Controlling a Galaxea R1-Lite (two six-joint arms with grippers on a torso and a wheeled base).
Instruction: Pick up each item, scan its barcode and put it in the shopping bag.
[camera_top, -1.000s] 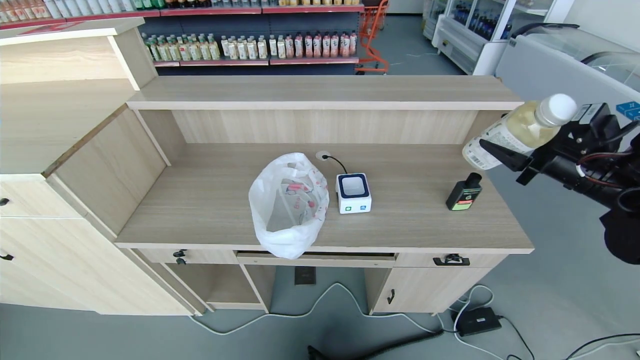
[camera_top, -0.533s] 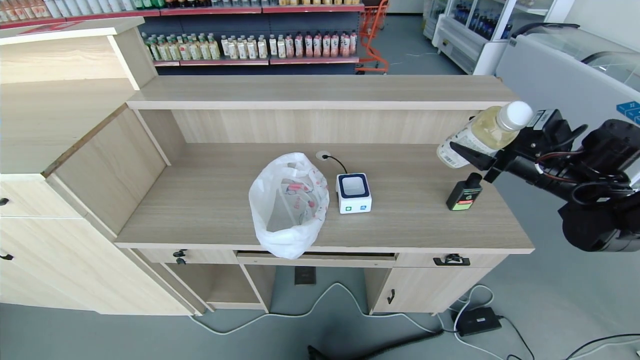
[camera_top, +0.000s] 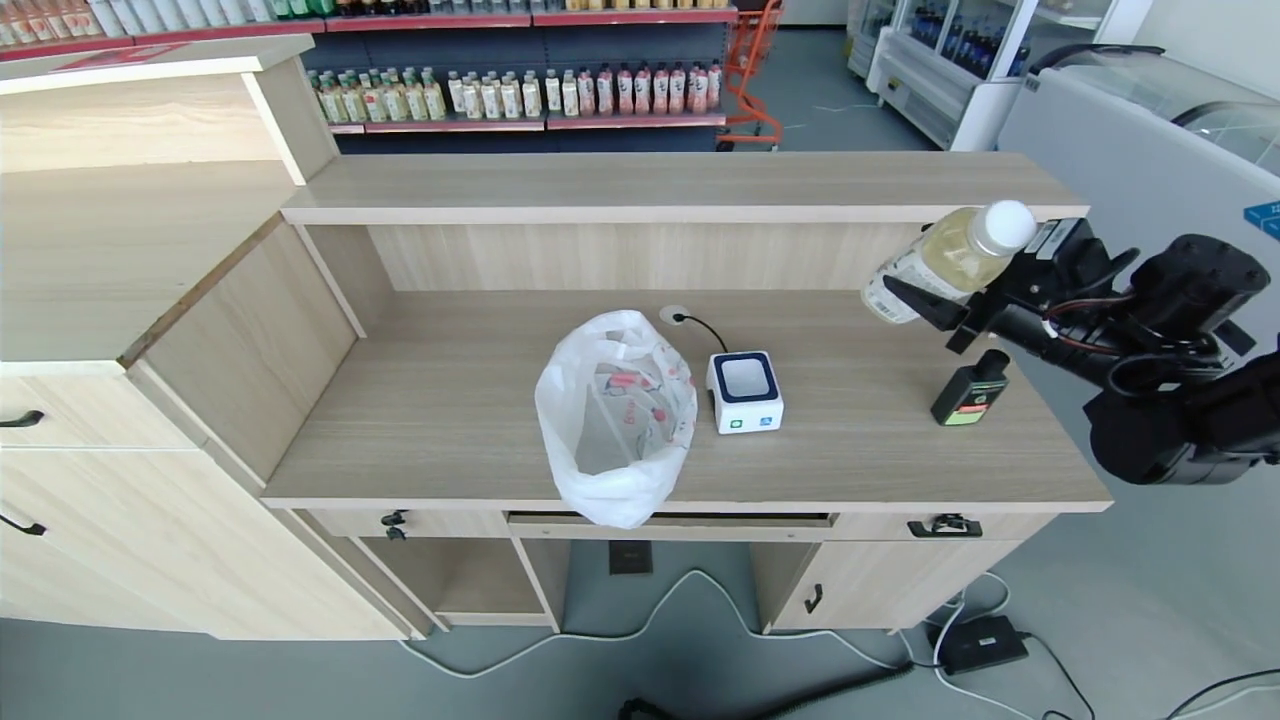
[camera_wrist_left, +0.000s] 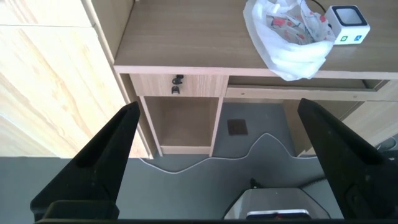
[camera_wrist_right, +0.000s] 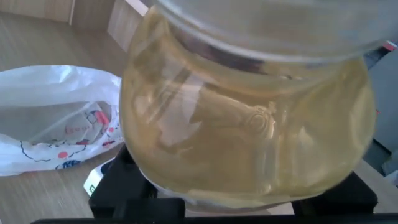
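My left gripper is hanging spread and empty in front of the counter. Farther in, past the shopping bag and scanner, my right gripper is pinching the drink bottle above the counter's right end. I am aiming to bring its barcode squarely over the scanner window, clearing the dark bottle.

Retail shop, checkout area. Behind: red-edged shelves of bottled drinks, white glass-doored refrigerated cabinets, orange wire trolley. Foreground: pale wooden checkout worktop bearing a white cube-shaped barcode scanner and white plastic shopping bag.
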